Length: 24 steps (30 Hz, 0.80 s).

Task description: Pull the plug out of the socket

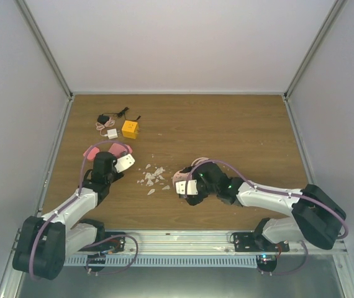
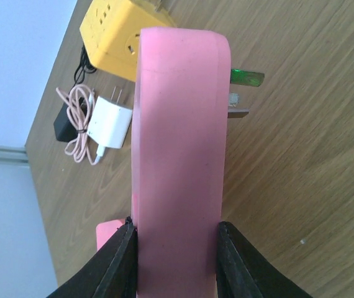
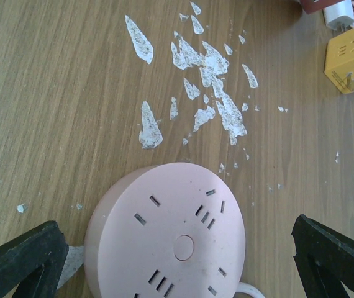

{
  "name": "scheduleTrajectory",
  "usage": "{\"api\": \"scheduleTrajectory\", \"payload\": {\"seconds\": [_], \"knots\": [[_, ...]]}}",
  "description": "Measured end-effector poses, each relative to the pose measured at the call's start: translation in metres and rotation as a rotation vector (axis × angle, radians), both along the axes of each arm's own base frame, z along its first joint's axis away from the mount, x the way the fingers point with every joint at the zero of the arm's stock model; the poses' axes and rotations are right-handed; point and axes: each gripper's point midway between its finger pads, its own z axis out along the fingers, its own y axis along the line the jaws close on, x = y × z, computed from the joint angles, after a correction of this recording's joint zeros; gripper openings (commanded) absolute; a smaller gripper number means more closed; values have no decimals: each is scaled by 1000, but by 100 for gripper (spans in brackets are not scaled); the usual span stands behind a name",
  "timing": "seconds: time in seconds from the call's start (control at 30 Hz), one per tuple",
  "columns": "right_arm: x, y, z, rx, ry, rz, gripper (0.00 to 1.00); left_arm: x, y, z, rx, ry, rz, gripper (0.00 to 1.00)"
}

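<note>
socket (image 3: 167, 236) lies flat on the worktop (image 3: 53, 93), slotted face up, just to the right of a scatter of white flakes (image 3: 208, 81); none of the slots that show is filled. right pincer (image 3: 177, 257) hangs over it with fingers wide, one on each side and clear of the rim, probably placed to steady it if needed. left pincer (image 2: 177, 261) is narrow, clamped on what i take for the plug (image 2: 180, 136), a pink slab seen edge-on with two prongs (image 2: 245, 77) sticking from its side. gripped across its flat faces and apart from the socket, it looks already free. yellow cube (image 2: 112, 37) and white charger (image 2: 110, 121) lie beyond, uninvolved.
</note>
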Motion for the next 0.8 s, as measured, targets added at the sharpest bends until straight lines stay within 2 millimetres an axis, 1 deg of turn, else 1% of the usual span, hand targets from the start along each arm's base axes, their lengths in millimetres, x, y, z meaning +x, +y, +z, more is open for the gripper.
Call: {"api": "scheduleTrajectory", "payload": {"seconds": [0.07,0.3,0.53,0.67,0.73,0.8], "knots": [[0,0,-1,0,6,-4,100,-1,4,-4,29,-19,2,6],[2,2,-7,-18,37,-18,100,1,8,-10,77,-54,-4,27],[2,3,-11,-39,58,-15,100,1,7,-11,72,-58,-9,35],[1,4,-14,-55,74,-11,100,2,5,-15,61,-50,-15,42],[2,5,-14,-57,78,-10,100,0,3,-20,51,-34,-24,46],[1,5,-14,-56,80,-7,100,-3,1,-26,46,-16,-37,52]]}}
